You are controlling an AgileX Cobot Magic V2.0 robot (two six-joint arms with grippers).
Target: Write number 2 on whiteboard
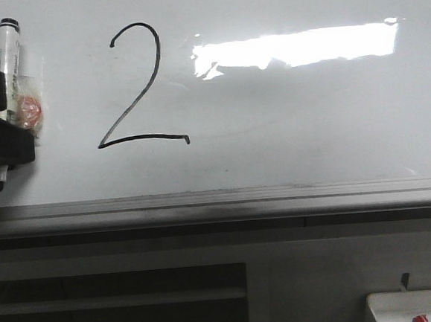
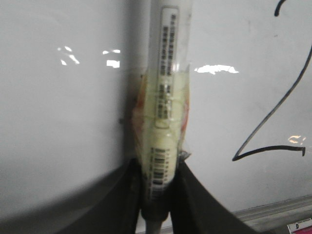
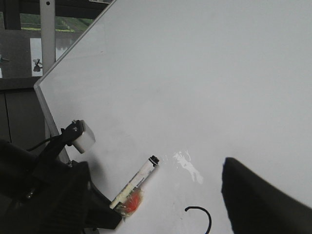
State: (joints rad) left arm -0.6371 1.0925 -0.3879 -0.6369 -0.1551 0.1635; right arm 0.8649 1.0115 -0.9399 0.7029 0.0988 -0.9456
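The whiteboard [image 1: 310, 124] fills the front view, with bright glare at its upper right. A black number 2 [image 1: 147, 139] is drawn on its left half. It also shows in the left wrist view [image 2: 268, 150], and its top hook shows in the right wrist view [image 3: 204, 212]. My left gripper [image 1: 6, 110] is at the far left, left of the 2. It is shut on a white marker [image 1: 7, 62] wrapped in tape with an orange patch, tip pointing down. The grip shows in the left wrist view [image 2: 157, 190]. My right gripper [image 3: 156, 214] is open and empty, facing the board.
A grey metal edge strip [image 1: 219, 205] runs along the board's lower edge, with a dark frame below it. A small white tray [image 1: 413, 302] with a red item sits at the lower right. The left arm's white camera block [image 3: 80, 135] shows in the right wrist view.
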